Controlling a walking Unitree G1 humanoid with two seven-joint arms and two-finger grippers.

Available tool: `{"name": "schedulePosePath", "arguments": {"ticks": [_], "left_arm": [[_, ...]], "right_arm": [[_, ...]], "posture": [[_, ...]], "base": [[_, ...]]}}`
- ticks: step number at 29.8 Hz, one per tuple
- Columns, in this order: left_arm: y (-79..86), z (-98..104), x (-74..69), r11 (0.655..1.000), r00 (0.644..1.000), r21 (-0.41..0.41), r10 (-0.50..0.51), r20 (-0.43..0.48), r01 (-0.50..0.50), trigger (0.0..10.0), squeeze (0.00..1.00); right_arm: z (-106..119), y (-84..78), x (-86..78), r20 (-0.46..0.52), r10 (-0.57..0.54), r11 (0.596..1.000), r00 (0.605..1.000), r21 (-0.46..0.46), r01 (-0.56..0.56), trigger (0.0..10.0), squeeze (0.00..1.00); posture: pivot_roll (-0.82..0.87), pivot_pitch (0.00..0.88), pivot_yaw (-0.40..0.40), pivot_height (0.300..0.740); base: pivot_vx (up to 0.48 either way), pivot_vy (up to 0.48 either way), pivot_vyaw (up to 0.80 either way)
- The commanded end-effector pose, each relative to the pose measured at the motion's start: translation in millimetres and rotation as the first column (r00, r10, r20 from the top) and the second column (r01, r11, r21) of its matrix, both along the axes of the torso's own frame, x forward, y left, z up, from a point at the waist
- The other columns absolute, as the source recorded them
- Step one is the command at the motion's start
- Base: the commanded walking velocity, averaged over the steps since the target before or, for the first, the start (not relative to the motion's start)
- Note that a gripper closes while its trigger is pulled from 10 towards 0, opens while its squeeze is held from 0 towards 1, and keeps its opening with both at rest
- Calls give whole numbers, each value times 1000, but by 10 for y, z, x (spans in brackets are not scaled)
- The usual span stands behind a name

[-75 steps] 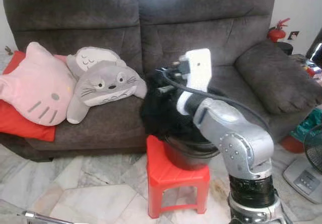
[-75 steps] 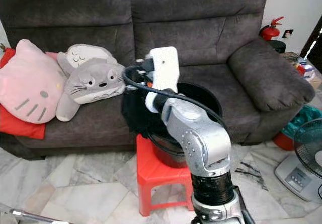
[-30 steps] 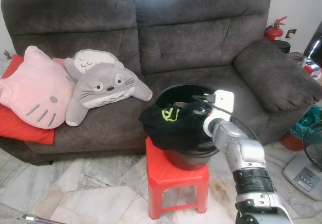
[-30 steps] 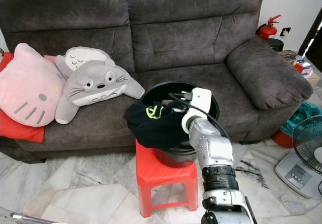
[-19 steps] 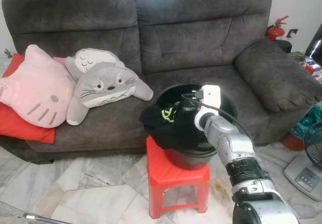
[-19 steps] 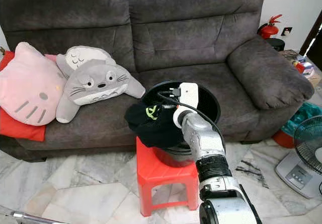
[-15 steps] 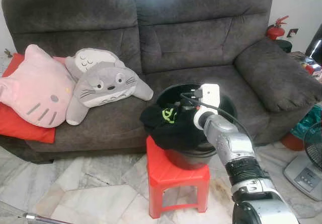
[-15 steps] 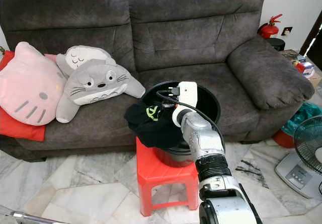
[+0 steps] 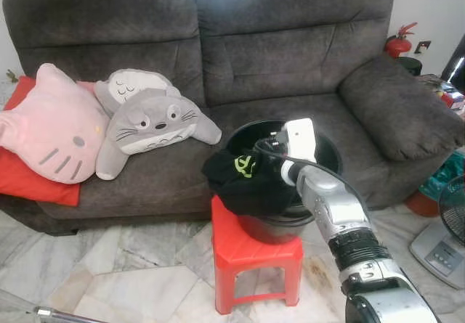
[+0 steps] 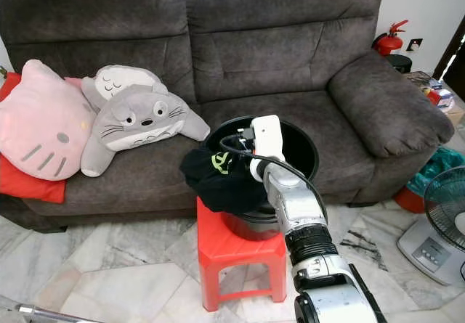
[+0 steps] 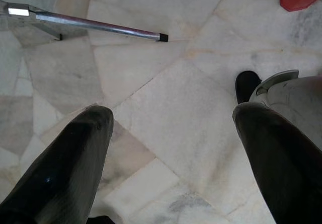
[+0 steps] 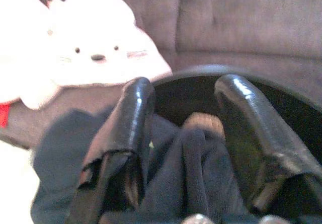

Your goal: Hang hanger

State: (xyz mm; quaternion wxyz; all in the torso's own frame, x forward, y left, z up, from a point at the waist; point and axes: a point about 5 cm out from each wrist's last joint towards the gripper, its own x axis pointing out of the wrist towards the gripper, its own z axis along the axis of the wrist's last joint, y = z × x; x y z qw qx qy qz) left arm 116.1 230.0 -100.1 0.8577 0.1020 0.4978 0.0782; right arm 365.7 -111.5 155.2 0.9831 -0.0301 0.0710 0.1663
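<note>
- Behind everything stands a dark grey two-seat fabric sofa [image 9: 290, 40], with pale marble tiles [image 9: 123, 279] underfoot
- Directly in front of me one small red plastic stool [image 10: 236, 254] carries one round black plastic bucket [image 10: 304, 147]
- One black garment with a yellow-green logo [image 10: 218, 170] is draped over the bucket's rim on the side nearer my left
- My right gripper [image 12: 186, 118] sits at the bucket's mouth, its two black fingers [image 12: 133, 113] spread open either side of a ridge of the dark cloth, with a tan, wood-like piece [image 12: 204, 123] just beyond them
- I judge that tan piece may be the hanger, but most of it is buried in cloth, so its long axis is beyond my telling
- It lies straight ahead of my right fingers and slightly below, so my right arm is clearly the nearer one
- My left gripper [image 11: 171, 133] hangs idle over the floor, fingers apart, gripping nothing
- Counted on the sofa: one pink cat-face cushion [image 9: 51, 123], two grey plush creatures [image 9: 149, 123], one red cushion [image 9: 33, 181] beneath
</note>
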Motion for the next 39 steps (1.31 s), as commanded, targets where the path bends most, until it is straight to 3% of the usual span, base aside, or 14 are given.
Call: {"name": "schedulePosePath", "arguments": {"ticks": [1,6,7,8,10,14,17,27,32,33,35,37,38,39], "left_arm": [[34,2,-23,1000,1000,13,5,-5,-4,10000,0],[33,2,-19,1000,1000,13,0,-5,0,10000,0],[33,3,-17,1000,1000,12,2,-3,-2,10000,0],[33,3,-16,1000,1000,12,3,-3,-3,10000,0],[35,4,-16,1000,1000,13,5,-2,-5,10000,0],[38,4,-18,1000,1000,15,5,-4,-5,10000,0],[37,4,-17,1000,1000,15,2,-5,-2,10000,0],[29,-1,-24,1000,1000,14,6,-7,-6,10000,0],[29,-1,-24,1000,1000,14,7,-7,-7,10000,0],[29,-2,-27,1000,1000,15,6,-8,-6,10000,0],[29,-2,-28,1000,1000,15,6,-8,-6,10000,0],[30,-2,-31,1000,1000,16,7,-9,-7,10000,0],[30,-3,-33,1000,1000,16,9,-8,-9,10000,0],[30,-3,-33,1000,1000,16,9,-8,-9,10000,0]], "right_arm": [[48,54,-23,28,32,999,999,-4,-32,10000,1000],[97,13,-160,88,50,998,995,-31,-47,10000,1000],[110,14,-266,137,101,990,986,-112,-86,10000,686],[111,19,-298,149,122,985,981,-141,-101,10000,165],[113,30,-395,178,195,959,964,-241,-150,10000,0],[119,145,-739,179,486,798,855,-489,-352,10000,0],[126,137,-832,154,521,764,840,-523,-378,10000,0],[-302,-135,-997,-56,514,552,856,-742,-380,10000,0],[-329,-152,-1015,-74,512,529,856,-758,-382,10000,0],[-485,-161,-945,-99,515,462,852,-805,-372,10000,0],[-551,-159,-923,-113,521,432,846,-820,-375,10000,0],[-655,-138,-916,-139,531,413,836,-819,-398,10000,110],[-737,-139,-921,-163,527,406,834,-814,-416,10000,945],[-737,-139,-921,-163,527,406,834,-814,-416,10000,945]], "posture": [[-175,0,78,740],[-183,0,73,740],[-179,0,72,740],[-179,0,72,740],[-184,0,71,740],[-197,0,73,740],[-197,0,73,740],[-201,0,69,740],[-201,0,69,740],[-193,0,69,740],[-193,0,69,740],[-190,0,67,740],[-187,0,65,740],[-187,0,65,740]], "base": [[0,0,0],[0,0,0],[0,0,0],[0,0,0],[0,0,0],[0,0,0],[0,0,0],[0,0,0],[0,0,0],[0,0,0],[0,0,0],[0,0,0],[0,0,0],[0,0,0]]}}
